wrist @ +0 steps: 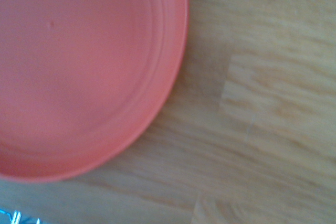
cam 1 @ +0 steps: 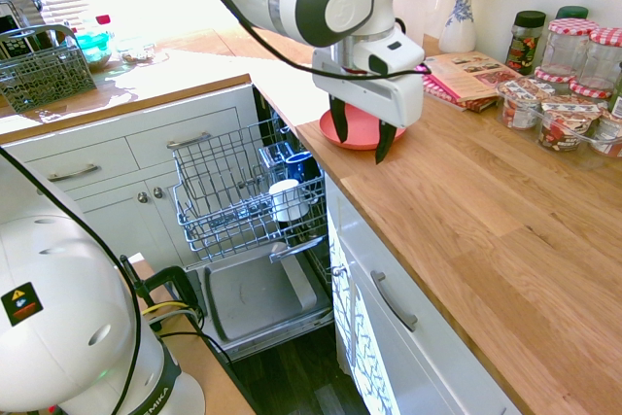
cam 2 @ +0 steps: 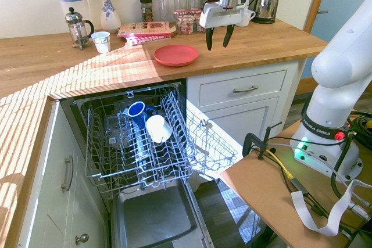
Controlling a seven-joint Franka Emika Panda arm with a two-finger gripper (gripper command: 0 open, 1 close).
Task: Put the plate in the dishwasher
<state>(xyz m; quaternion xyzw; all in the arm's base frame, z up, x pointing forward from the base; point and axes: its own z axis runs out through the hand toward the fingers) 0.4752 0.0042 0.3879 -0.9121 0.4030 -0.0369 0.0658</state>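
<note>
Plate (cam 2: 176, 55), coral, probably light and stiff, best pinched at its rim; claw (cam 2: 219, 38) spread, empty.

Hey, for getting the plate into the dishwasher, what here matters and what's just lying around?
For the job:
- coral-red plate
- dishwasher, pulled open
- open fingers

Just lying about:
- French press
- flowered vase
- magazine
- electric kettle

Plate (cam 2: 176, 55) on counter (cam 2: 256, 43) behind dishwasher (cam 2: 139, 143)
</note>
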